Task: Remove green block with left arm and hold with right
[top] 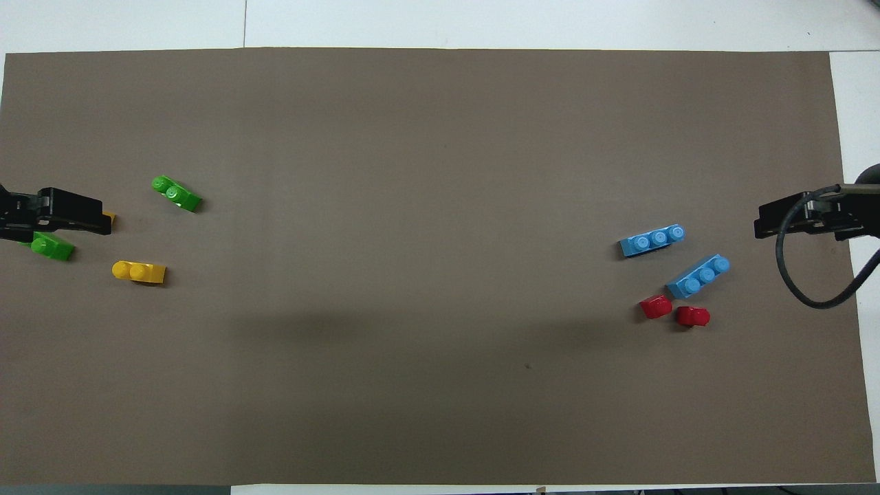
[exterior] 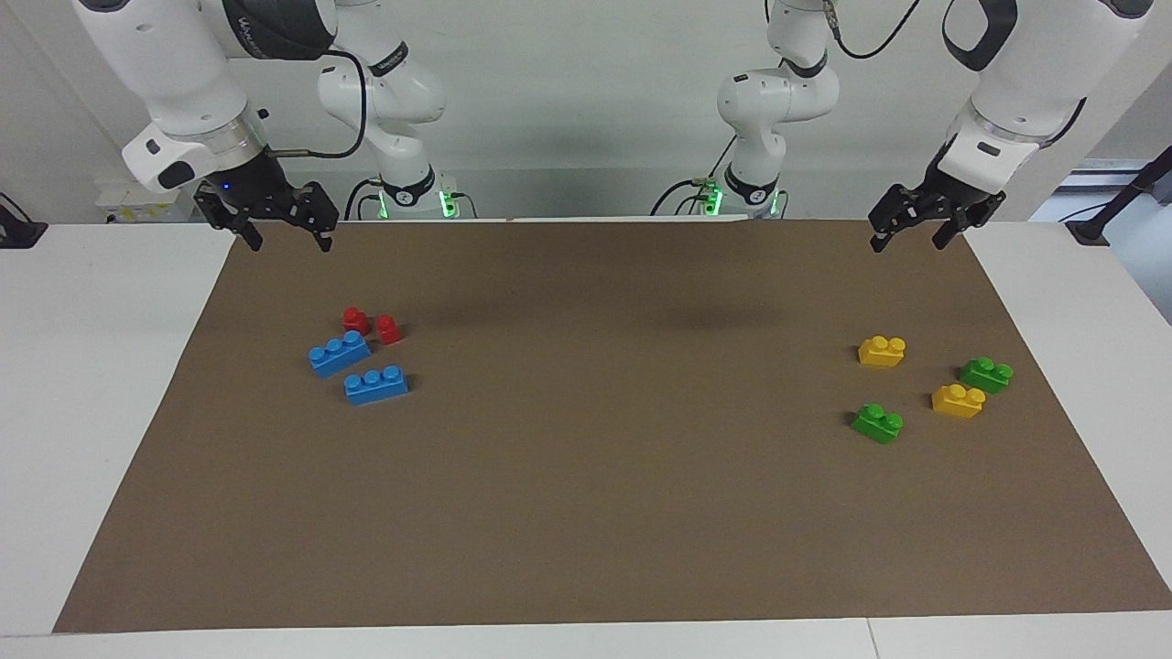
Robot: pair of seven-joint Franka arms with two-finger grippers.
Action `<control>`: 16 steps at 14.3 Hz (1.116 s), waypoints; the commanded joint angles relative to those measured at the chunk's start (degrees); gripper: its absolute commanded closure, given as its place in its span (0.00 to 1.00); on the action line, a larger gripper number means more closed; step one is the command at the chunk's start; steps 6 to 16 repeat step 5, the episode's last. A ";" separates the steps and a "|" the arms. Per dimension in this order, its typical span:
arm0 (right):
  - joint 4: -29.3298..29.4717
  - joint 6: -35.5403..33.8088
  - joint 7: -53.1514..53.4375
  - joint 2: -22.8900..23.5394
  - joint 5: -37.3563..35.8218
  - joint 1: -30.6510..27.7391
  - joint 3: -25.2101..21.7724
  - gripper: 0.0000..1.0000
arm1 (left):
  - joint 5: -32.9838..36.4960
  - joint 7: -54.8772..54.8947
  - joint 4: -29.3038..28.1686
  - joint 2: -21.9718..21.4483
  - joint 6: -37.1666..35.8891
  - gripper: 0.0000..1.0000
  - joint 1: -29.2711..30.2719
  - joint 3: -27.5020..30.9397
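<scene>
On the brown mat lie two green blocks, two yellow, two blue, two red; both hands hang released.

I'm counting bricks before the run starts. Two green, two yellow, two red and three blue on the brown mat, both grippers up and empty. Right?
Nearly. There are two blue bricks, not three; the facing view shows both beside the red bricks. The rest stands: two green, two yellow, left gripper and right gripper raised, empty.
</scene>
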 commanded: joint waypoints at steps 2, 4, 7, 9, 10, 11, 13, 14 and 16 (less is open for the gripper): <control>0.26 -0.75 -1.58 0.17 -1.45 -0.56 0.46 0.00 | -1.08 0.98 -1.07 -0.96 0.19 0.00 -0.31 0.68; 0.26 -0.84 -1.58 0.17 -1.45 -0.56 0.46 0.00 | -1.08 0.89 -0.98 -0.96 0.19 0.00 -0.31 0.68; 0.26 -0.84 -1.58 0.08 -1.45 -0.56 0.46 0.00 | -1.08 0.89 -0.89 -0.96 0.28 0.00 -0.31 0.68; 0.26 -0.84 -1.58 0.08 -1.45 -0.56 0.46 0.00 | -1.08 0.89 -0.89 -0.96 0.28 0.00 -0.31 0.68; 0.26 -0.84 -1.58 0.08 -1.45 -0.56 0.46 0.00 | -1.08 0.89 -0.89 -0.96 0.28 0.00 -0.31 0.68; 0.26 -0.84 -1.58 0.08 -1.45 -0.56 0.46 0.00 | -1.08 0.89 -0.89 -0.96 0.28 0.00 -0.31 0.68; 0.26 -0.84 -1.58 0.08 -1.45 -0.56 0.46 0.00 | -1.08 0.89 -0.89 -0.96 0.28 0.00 -0.31 0.68; 0.26 -0.84 -1.58 0.08 -1.45 -0.56 0.46 0.00 | -1.08 0.89 -0.89 -0.96 0.28 0.00 -0.31 0.68; 0.26 -0.84 -1.58 0.08 -1.45 -0.56 0.46 0.00 | -1.08 0.89 -0.89 -0.96 0.28 0.00 -0.31 0.68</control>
